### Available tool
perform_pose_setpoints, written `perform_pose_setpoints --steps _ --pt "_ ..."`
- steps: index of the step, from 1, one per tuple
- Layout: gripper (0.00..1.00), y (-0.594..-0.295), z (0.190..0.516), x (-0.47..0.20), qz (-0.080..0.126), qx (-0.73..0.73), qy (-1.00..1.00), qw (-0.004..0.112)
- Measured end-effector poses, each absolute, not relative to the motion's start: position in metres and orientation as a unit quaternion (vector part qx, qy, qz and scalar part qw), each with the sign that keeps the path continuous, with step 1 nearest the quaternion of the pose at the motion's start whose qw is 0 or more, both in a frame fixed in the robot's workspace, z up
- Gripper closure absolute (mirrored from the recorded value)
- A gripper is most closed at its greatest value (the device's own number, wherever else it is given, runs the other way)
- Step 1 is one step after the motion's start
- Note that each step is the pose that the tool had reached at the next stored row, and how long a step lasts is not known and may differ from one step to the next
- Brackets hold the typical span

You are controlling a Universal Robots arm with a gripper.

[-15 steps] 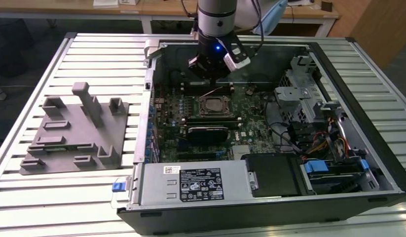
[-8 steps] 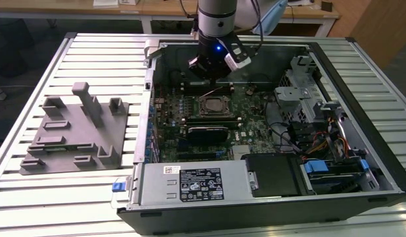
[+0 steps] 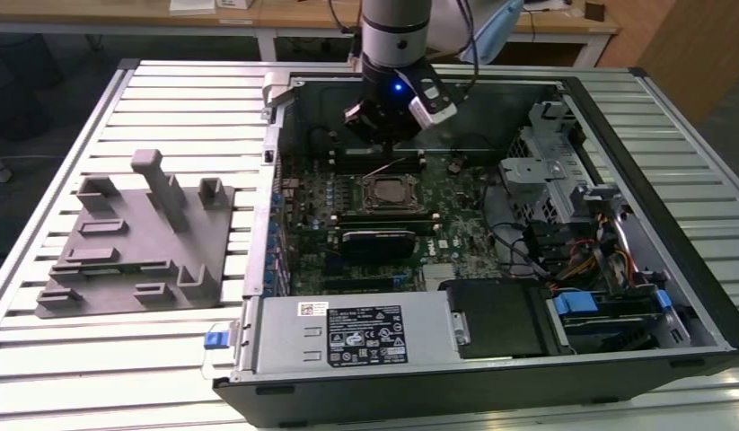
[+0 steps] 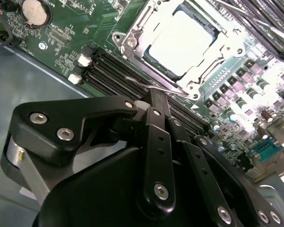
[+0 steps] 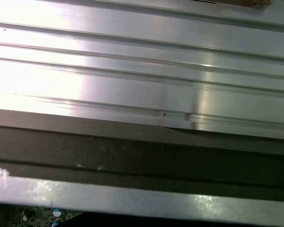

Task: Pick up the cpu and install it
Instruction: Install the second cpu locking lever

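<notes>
cpu [image 4: 182, 42] is already sitting in the socket frame [image 4: 132, 45] on the motherboard [image 4: 61, 42]; in the 2nd wrist view its pale silver top lies flat inside the metal frame, w/ the thin load lever [image 4: 156, 88] running along the frame edge nearest the tool. In the exterior view the socket [image 3: 385, 191] is about mid-board.

Room: the pc case [image 3: 489, 386] lies open on the slatted table [image 3: 129, 359]. Walls box the board in all round. Around the socket, exterior view: ram slots just past it at 12, a black card [image 3: 375, 241] right below at 6, drive cage and cable bundle [image 3: 561, 251] off at 3, case wall at 9. So the open space is basically straight up. The power supply [image 3: 345, 334] fills the near edge at 6. Grey fixture plate [image 3: 142, 242] w/ upright posts sits on the table outside the case at 9, well apart from everything.

Arm comes down from 12 in the exterior view, wrist roughly vertical, tool [image 3: 393, 121] hanging over the far end of the board, above the socket and apart from the cpu. In the 2nd wrist view the tool [image 4: 154, 101] has its fingers [image 4: 156, 142] pressed together, nothing between them, tips pointing at the lever side of the socket. 1st wrist view looks across the case rim [image 5: 142, 151] to the table slats.
</notes>
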State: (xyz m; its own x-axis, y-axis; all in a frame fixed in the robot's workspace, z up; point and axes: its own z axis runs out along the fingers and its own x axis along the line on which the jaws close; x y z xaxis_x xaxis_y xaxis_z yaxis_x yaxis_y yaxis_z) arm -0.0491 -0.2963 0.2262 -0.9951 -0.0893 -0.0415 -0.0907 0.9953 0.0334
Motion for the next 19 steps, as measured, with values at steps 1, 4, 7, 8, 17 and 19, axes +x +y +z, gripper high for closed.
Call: perform_pose_setpoints --steps 1,4,7,8,17,19 --pt "0.89 -0.296 0.226 -0.048 0.018 -0.045 0.999 0.020" --pt "0.89 -0.296 0.224 -0.046 0.018 -0.045 0.999 0.020" --pt "0.89 -0.296 0.224 -0.044 0.018 -0.045 0.999 0.020" --pt "0.89 -0.296 0.223 -0.044 0.018 -0.045 0.999 0.020" --pt "0.89 -0.296 0.219 -0.037 0.018 -0.045 0.999 0.020" --pt "0.89 -0.296 0.218 -0.036 0.018 -0.045 0.999 0.020"
